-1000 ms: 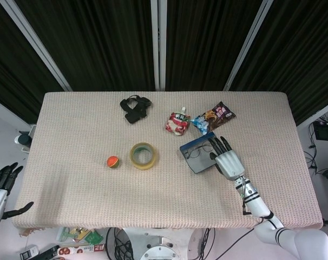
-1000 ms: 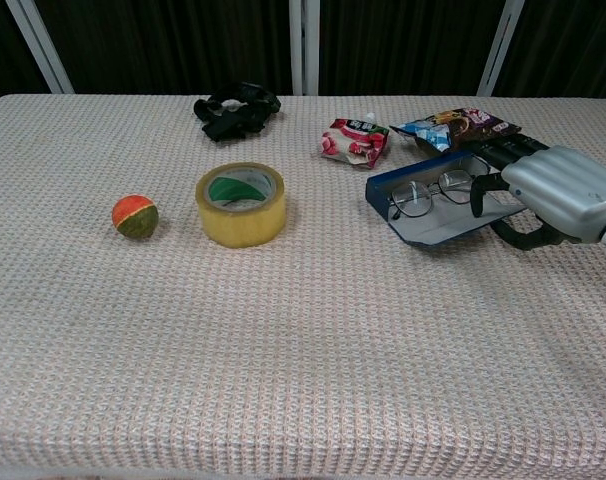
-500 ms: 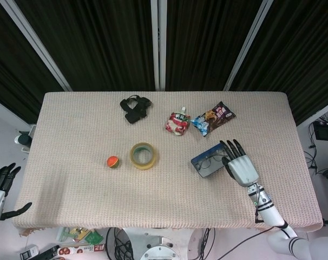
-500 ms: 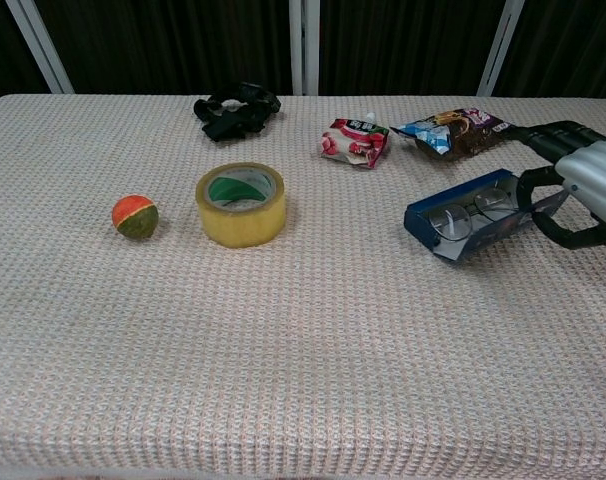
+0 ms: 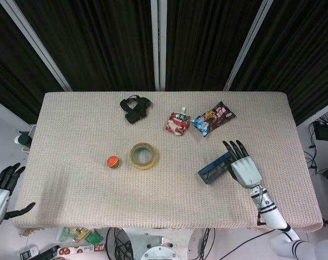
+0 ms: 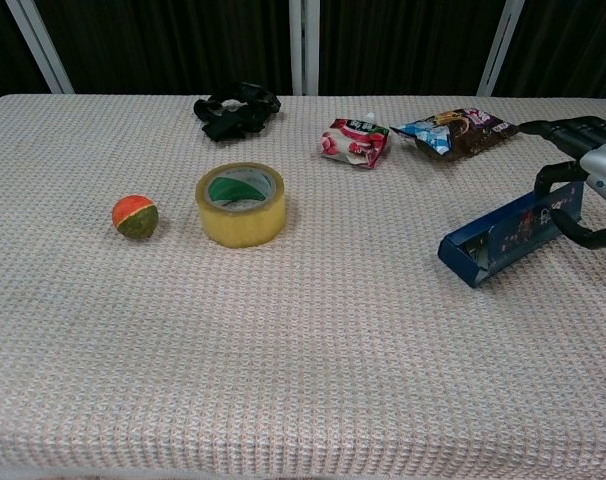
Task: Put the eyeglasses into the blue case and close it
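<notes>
The blue case lies on the table's right side with its lid folded almost down, only a narrow slit showing along its long edge. The eyeglasses are out of sight inside it. My right hand grips the case's right end, fingers over the top and thumb curled round the near side. My left hand hangs off the table's left edge, fingers apart and holding nothing; only the head view shows it.
A yellow tape roll and a small orange-green ball sit mid-table. At the back lie a black strap, a red pouch and a snack packet.
The right hand has pulled the case to the right and towards the table's near edge while folding the lid over the eyeglasses, which no longer show. The left hand has barely moved.
</notes>
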{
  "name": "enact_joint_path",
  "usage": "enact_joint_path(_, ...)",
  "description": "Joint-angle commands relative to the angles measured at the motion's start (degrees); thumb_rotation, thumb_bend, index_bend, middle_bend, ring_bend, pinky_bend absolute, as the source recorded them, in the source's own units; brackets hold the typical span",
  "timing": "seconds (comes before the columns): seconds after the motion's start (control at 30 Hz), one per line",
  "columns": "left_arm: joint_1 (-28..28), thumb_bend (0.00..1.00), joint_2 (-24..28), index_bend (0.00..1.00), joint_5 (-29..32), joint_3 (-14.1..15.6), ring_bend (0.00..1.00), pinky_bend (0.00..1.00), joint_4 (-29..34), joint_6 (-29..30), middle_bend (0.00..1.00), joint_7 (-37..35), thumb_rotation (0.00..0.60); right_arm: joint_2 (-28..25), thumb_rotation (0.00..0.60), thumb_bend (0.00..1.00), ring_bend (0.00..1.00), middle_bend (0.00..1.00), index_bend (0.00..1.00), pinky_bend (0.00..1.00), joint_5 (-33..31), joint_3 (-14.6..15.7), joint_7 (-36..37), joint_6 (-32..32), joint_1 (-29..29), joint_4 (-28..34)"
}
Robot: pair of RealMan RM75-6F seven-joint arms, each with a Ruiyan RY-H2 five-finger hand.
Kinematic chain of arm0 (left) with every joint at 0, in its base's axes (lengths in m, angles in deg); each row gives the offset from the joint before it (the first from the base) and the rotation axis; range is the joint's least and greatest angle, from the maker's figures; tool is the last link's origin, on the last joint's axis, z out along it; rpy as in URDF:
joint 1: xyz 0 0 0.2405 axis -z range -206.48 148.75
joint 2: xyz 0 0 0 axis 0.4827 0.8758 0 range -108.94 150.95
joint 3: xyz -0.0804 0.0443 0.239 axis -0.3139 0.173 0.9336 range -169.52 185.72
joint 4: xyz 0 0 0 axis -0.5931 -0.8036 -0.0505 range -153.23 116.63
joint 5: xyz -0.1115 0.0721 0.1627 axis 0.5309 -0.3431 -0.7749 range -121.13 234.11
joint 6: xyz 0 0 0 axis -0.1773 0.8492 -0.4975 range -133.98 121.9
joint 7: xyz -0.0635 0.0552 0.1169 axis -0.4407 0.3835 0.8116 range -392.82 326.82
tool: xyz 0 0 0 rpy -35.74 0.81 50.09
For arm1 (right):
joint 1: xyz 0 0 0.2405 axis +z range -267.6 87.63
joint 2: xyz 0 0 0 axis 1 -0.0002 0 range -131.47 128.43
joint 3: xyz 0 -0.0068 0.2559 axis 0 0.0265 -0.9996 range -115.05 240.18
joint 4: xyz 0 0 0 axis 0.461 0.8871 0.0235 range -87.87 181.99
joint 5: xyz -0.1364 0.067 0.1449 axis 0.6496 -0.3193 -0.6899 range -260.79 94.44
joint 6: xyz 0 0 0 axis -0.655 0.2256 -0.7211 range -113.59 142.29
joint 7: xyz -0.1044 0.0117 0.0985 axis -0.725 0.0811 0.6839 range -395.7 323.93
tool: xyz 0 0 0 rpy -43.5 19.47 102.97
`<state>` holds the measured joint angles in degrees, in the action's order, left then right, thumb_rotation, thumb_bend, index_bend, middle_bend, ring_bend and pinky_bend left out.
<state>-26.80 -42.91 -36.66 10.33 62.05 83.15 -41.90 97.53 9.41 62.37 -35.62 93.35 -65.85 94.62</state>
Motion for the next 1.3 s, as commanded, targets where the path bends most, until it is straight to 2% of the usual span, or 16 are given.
enact_joint_path(0.03,-0.02,0.13,-0.02,0.03,0.10,-0.10,0.06,0.19,-0.09,0.11,0.03,-0.03,0.473,2.88,0.600,0.43,0.00,0.00,0.88,0.00,0.59,-0.34,0.91,-0.30,1.21,-3.64)
enact_joint_path(0.2,-0.06,0.13,-0.26,0.04,0.07,-0.16,0.06,0.19,-0.76,0.37,0.03,-0.54,0.473,6.74,0.600,0.43,0.00,0.00,0.84,0.00,2.04,-0.57,5.26,3.31,1.76,-10.42)
enact_joint_path(0.37,-0.16,0.13,-0.39,0.04,0.04,-0.13,0.06,0.19,-1.29,0.59,0.03,-1.15,0.472,8.73,0.600,0.43,0.00,0.00,0.83,0.00,2.70,-0.68,9.32,5.44,2.39,-14.55)
enact_joint_path(0.9,-0.22,0.13,-0.02,0.04,0.07,-0.06,0.06,0.19,-1.13,0.65,0.03,-1.18,0.472,13.07,0.600,0.43,0.00,0.00,0.82,0.00,1.75,-2.07,11.06,3.41,6.16,-17.89)
enact_joint_path(1.03,-0.28,0.13,0.06,0.04,0.14,0.02,0.06,0.19,-1.19,0.56,0.03,-1.21,0.472,14.65,0.600,0.43,0.00,0.00,0.79,0.00,1.47,-2.39,12.08,3.11,7.11,-19.69)
enact_joint_path(1.1,-0.30,0.13,0.04,0.04,0.17,0.07,0.06,0.19,-1.25,0.49,0.03,-1.30,0.472,15.34,0.600,0.43,0.00,0.00,0.70,0.00,1.31,-2.48,12.20,2.71,7.48,-20.49)
enact_joint_path(1.17,-0.34,0.13,0.00,0.04,0.17,0.10,0.06,0.19,-1.37,0.53,0.03,-1.44,0.471,15.99,0.600,0.39,0.00,0.00,0.42,0.00,1.29,-2.39,12.34,2.43,7.82,-21.23)
enact_joint_path(1.2,-0.36,0.13,-0.01,0.04,0.14,0.10,0.06,0.19,-1.43,0.58,0.03,-1.51,0.472,16.21,0.600,0.36,0.00,0.00,0.22,0.00,1.38,-2.34,12.61,2.64,7.95,-21.49)
enact_joint_path(1.23,-0.39,0.13,-0.01,0.04,0.13,0.11,0.06,0.19,-1.48,0.64,0.03,-1.57,0.472,16.43,0.600,0.35,0.00,0.00,0.10,0.00,1.48,-2.28,12.98,2.97,8.08,-21.75)
enact_joint_path(1.27,-0.44,0.13,0.00,0.04,0.15,0.11,0.06,0.19,-1.56,0.70,0.03,-1.66,0.473,16.73,0.600,0.33,0.00,0.00,0.02,0.00,1.57,-2.27,13.46,3.45,8.23,-22.09)
enact_joint_path(1.3,-0.47,0.13,0.02,0.04,0.18,0.10,0.06,0.19,-1.62,0.74,0.03,-1.74,0.471,17.00,0.600,0.31,0.00,0.00,0.00,0.00,1.59,-2.35,13.86,3.88,8.37,-22.34)
